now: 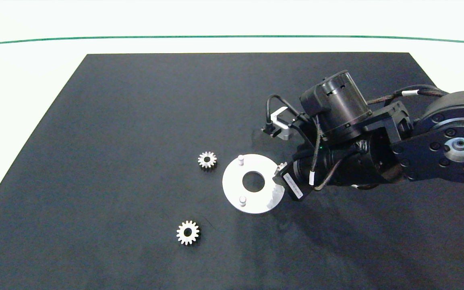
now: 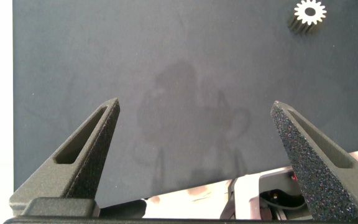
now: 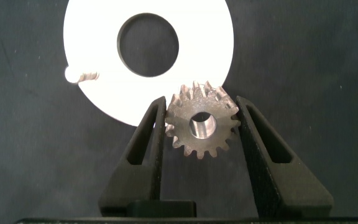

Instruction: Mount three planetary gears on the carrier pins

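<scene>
Black mat [image 1: 135,121] on white table [image 1: 22,80]

Third short white peg on flat white ring-shaped disc [image 1: 236,189] hidden beneath right gripper [image 3: 202,109]; silver-grey toothed metal gear [image 3: 202,126] is above it, not on it.

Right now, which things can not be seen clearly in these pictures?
- Third carrier pin: hidden in the head view by the right arm; in the right wrist view the held gear covers that part of the white carrier disc.
- Right gripper fingertips: hidden in the head view by the wrist.
- Left gripper: outside the head view.
</scene>
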`<act>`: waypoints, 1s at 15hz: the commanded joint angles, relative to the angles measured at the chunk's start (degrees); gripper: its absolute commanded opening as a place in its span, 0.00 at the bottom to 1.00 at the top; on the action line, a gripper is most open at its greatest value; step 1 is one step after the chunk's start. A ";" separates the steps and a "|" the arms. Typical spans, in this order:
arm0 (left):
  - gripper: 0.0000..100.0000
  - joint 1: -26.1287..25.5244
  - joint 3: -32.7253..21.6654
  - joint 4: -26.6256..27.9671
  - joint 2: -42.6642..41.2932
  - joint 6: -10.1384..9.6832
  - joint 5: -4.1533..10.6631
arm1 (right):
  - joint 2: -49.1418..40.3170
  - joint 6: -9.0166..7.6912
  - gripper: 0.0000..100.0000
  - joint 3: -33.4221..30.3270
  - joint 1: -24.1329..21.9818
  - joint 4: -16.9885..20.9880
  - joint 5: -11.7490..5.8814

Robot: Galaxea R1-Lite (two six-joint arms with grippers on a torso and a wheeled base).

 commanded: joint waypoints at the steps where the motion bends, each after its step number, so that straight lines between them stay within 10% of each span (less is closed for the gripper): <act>1: 1.00 -0.05 0.01 0.12 0.03 0.13 -0.06 | 1.41 -0.08 0.00 -0.68 0.00 0.14 -0.08; 15: 1.00 -0.14 -0.08 0.03 0.03 0.04 -0.06 | 2.99 1.33 0.00 -2.00 -0.70 0.14 -0.08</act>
